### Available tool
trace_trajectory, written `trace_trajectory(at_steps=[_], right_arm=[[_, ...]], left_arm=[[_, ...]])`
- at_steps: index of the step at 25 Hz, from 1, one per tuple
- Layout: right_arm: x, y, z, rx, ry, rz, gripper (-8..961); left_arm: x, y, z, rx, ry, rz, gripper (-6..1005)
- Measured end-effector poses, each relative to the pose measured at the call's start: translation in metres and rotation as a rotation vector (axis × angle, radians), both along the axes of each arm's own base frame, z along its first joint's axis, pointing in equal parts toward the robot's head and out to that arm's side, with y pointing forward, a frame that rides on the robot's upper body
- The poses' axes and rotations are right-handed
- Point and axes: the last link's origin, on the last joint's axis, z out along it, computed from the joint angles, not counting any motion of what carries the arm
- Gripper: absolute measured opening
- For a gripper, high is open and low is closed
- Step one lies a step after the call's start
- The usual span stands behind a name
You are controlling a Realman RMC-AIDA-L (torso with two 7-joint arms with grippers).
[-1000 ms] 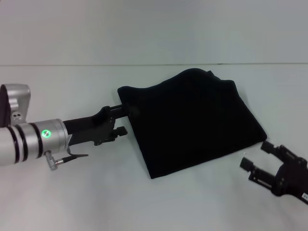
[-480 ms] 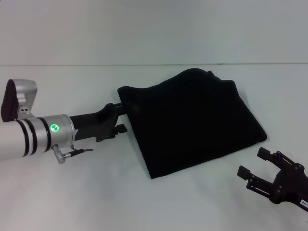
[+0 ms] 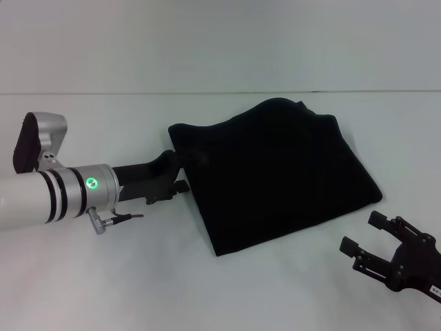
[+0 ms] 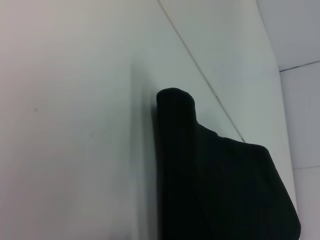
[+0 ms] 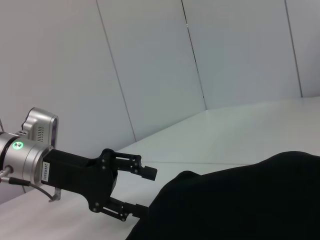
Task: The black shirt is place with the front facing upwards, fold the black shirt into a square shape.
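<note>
The black shirt lies folded into a rough square on the white table, tilted, with a raised hump at its far edge. Its lettering and neck label are hidden. My left gripper is open at the shirt's left edge, one finger near the far left corner and the other beside the edge. The right wrist view shows that gripper with its jaws apart and nothing between them, next to the shirt. The left wrist view shows the shirt's rolled edge. My right gripper is open and empty, off the shirt's near right corner.
The white table runs back to a pale wall, with its far edge behind the shirt. Bare table lies in front of the shirt and to its left under my left arm.
My left arm has moved right, closer along the shirt's left edge. My right gripper drew back from the shirt's near right corner, then stayed still. The shirt has not moved.
</note>
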Motion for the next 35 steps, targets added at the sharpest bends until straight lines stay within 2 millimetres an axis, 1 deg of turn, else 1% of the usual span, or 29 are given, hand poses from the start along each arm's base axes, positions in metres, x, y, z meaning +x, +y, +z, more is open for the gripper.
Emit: trace_trajectory(at_steps=[4, 14, 21, 27, 32, 35], right_arm=[[0.000, 0.000, 0.000, 0.001, 0.001, -0.001, 916], [-0.001, 0.001, 0.000, -0.001, 0.003, 0.003, 916], [-0.001, 0.001, 0.000, 0.001, 0.006, 0.000, 916], [-0.002, 0.002, 0.000, 0.002, 0.009, -0.001, 916], [-0.002, 0.002, 0.000, 0.002, 0.011, 0.001, 916], [-0.002, 0.002, 0.000, -0.001, 0.017, -0.002, 916]], left_arm=[[0.001, 0.000, -0.002, 0.000, 0.001, 0.001, 798], [0.013, 0.001, -0.011, -0.021, 0.009, -0.035, 796], [0.014, 0.001, -0.013, -0.040, 0.035, -0.049, 795], [0.012, -0.001, -0.017, -0.030, 0.061, -0.059, 620], [0.015, 0.000, -0.021, -0.027, 0.070, -0.068, 404], [0.016, 0.000, -0.022, -0.029, 0.076, -0.075, 342]])
